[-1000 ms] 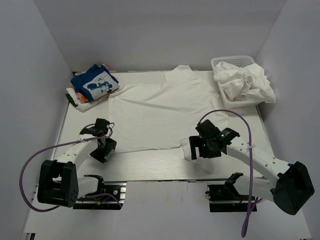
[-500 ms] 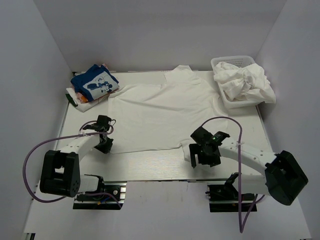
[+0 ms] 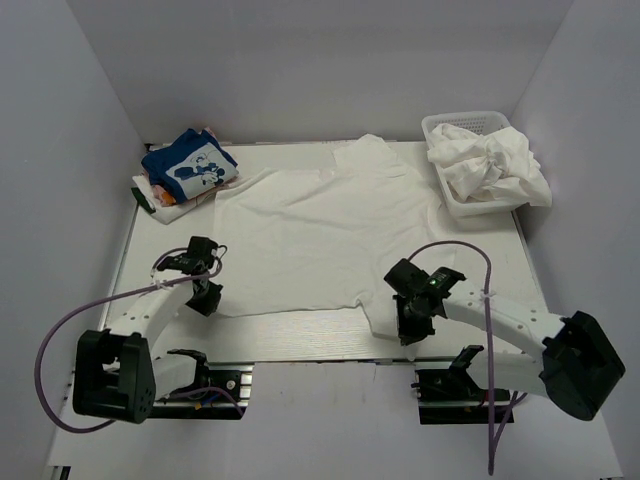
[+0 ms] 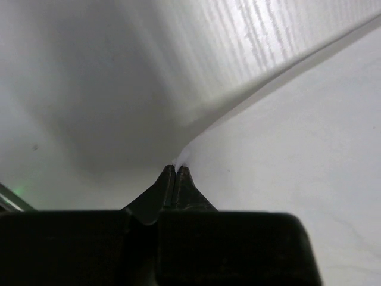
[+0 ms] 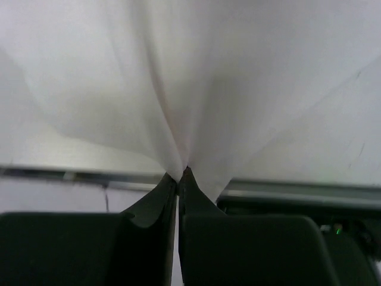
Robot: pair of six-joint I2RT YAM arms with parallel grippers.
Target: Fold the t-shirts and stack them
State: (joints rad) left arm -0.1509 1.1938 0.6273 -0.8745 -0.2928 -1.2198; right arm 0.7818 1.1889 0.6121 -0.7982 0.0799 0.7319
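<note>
Where the spread t-shirt [image 3: 320, 235] ends nearest, left hand [image 3: 207, 298] and right hand [image 3: 410, 325] pinch its corners.

Left gripper [image 4: 175, 171], right gripper [image 5: 179, 174]: both closed

You have a white table [image 3: 300, 330] with a faint wood grain; the grain lines show plainly in the left wrist view [image 4: 250, 36]. A white plastic mesh basket [image 3: 465, 118] stands upright at the table's far right corner, just beside the right wall [image 3: 590, 150]. The left wall [image 3: 60, 170] and back wall [image 3: 320, 60] are pale and unmarked, as is the right. Note a metal rail [image 3: 320, 362] running along the table's near edge, which the right wrist view shows as a grey strip.
</note>
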